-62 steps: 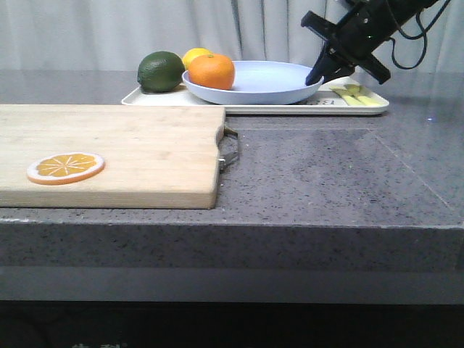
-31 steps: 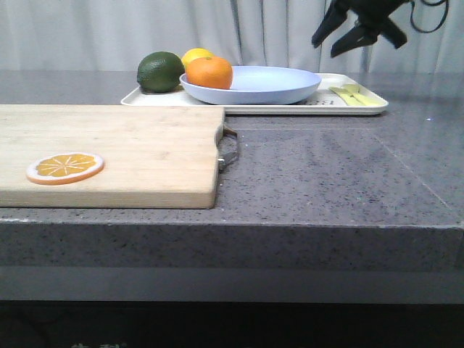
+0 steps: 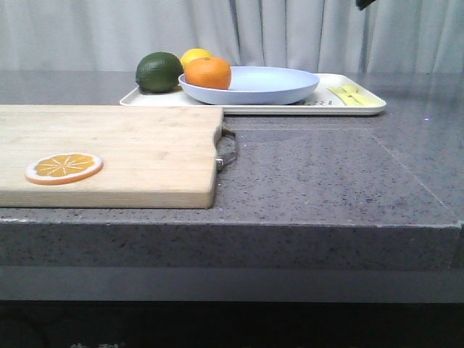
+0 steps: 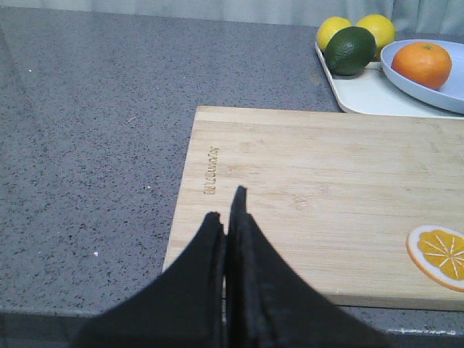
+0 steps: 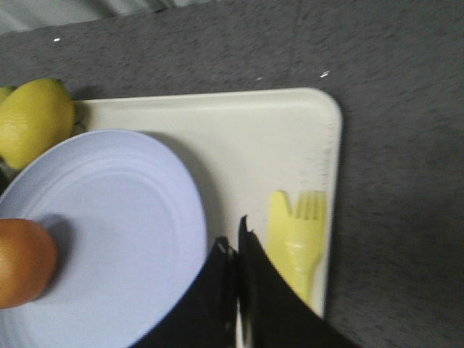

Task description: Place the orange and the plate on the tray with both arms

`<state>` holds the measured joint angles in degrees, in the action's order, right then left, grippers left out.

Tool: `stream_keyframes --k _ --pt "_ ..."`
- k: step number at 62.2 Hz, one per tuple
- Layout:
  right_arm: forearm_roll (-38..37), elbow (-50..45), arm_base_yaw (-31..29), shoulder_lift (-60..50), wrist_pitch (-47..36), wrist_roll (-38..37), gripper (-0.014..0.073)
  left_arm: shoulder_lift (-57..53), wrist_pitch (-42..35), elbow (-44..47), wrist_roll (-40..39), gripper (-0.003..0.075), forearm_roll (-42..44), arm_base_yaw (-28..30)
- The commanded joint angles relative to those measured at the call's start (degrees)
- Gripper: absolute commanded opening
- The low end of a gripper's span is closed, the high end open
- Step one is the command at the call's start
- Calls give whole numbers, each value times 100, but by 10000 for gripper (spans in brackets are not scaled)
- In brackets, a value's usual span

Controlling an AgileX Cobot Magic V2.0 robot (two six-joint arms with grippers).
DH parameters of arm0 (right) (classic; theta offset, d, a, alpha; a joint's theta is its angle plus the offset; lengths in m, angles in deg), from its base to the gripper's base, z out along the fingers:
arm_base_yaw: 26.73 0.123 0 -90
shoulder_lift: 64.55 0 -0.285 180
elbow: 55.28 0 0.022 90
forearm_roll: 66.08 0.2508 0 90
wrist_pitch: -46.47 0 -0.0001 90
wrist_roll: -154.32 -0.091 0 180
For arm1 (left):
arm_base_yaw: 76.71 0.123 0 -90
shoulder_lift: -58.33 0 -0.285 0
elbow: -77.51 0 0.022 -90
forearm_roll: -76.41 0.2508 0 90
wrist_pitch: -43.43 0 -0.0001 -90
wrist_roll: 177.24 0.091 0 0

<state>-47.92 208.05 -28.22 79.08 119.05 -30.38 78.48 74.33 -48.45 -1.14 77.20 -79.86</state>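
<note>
The orange (image 3: 208, 73) lies on the left side of the pale lavender-blue plate (image 3: 261, 85), and the plate rests on the cream-white tray (image 3: 346, 106) at the back of the counter. My right gripper (image 5: 233, 243) hangs above the tray beside the plate's rim, shut on nothing. In its view the plate (image 5: 116, 217), the orange (image 5: 22, 262) and the tray (image 5: 254, 145) lie below. My left gripper (image 4: 226, 209) hovers shut and empty over the near edge of the wooden cutting board (image 4: 326, 196). From there the orange (image 4: 421, 64) on the plate (image 4: 451, 96) shows far off.
A dark green lime (image 3: 159, 72) and a lemon (image 3: 194, 55) sit on the tray's left end. A yellow fork (image 5: 297, 233) lies on its right end. An orange slice (image 3: 64, 167) rests on the cutting board (image 3: 130, 148), whose metal handle (image 3: 228, 151) points right.
My right gripper left the plate's right rim, rose up almost out of the front view and closed. The plate with the orange settled flat on the tray.
</note>
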Motion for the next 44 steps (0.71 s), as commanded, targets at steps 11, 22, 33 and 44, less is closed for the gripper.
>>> stream_keyframes --k 11,22,33,44 --pt "-1012 -1847 319 -1849 413 258 -60 53 -467 -141 -45 -17 -31 24" --pt "-1012 -4040 398 -2891 408 656 -60 53 -467 -141 -45 -17 -31 24" --pt "-1289 -6136 398 -4031 397 828 -60 53 -467 -141 -45 -17 -31 24" --pt "-1353 -7662 398 -5010 390 828 -60 53 -467 -141 -45 -17 -31 24"
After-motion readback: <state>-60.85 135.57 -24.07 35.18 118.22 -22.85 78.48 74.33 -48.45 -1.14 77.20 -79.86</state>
